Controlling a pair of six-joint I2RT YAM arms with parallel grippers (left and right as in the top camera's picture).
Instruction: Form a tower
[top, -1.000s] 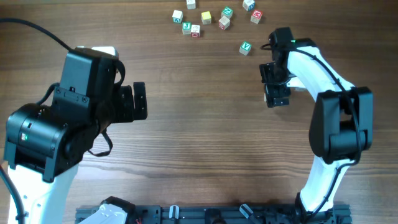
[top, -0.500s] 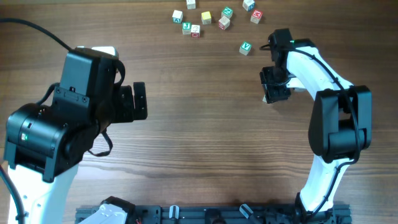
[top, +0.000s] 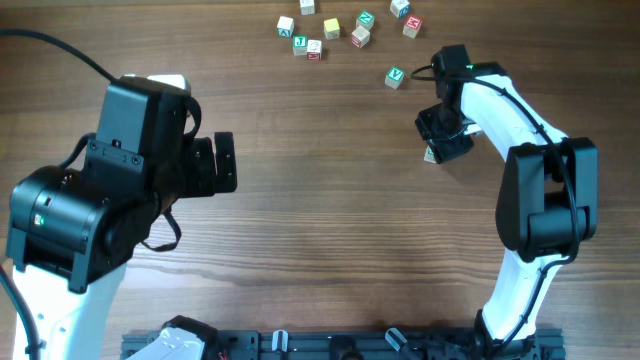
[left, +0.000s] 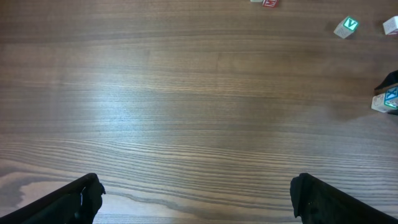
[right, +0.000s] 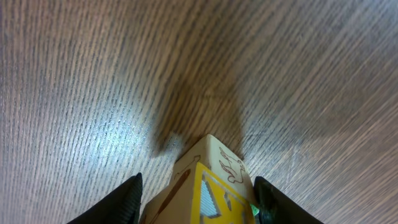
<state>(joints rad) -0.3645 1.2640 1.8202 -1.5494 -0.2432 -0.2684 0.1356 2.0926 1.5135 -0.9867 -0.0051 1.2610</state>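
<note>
- Nearest us, over the left half of the table (top: 320, 230), the left gripper (left: 196, 193) hangs with its jaws spread wide and nothing between them, only bare wood grain below.
- Further back on the right half, the right gripper (top: 443, 140) points down at the wood with its fingers (right: 127, 199) closed in on a letter cube (right: 214, 165). It is pale, with a brown drawing on one face and a yellow-framed blue letter on another.
- Beyond that, a lone cube with a green V face (top: 396, 76) sits apart from everything.
- Along the far edge, right of the middle, lies the scatter of loose cubes (top: 314, 49).
- Among them a green-faced cube (top: 365, 19) sits just beside a pale cube (top: 360, 37). Those two are not stacked as the tower.
</note>
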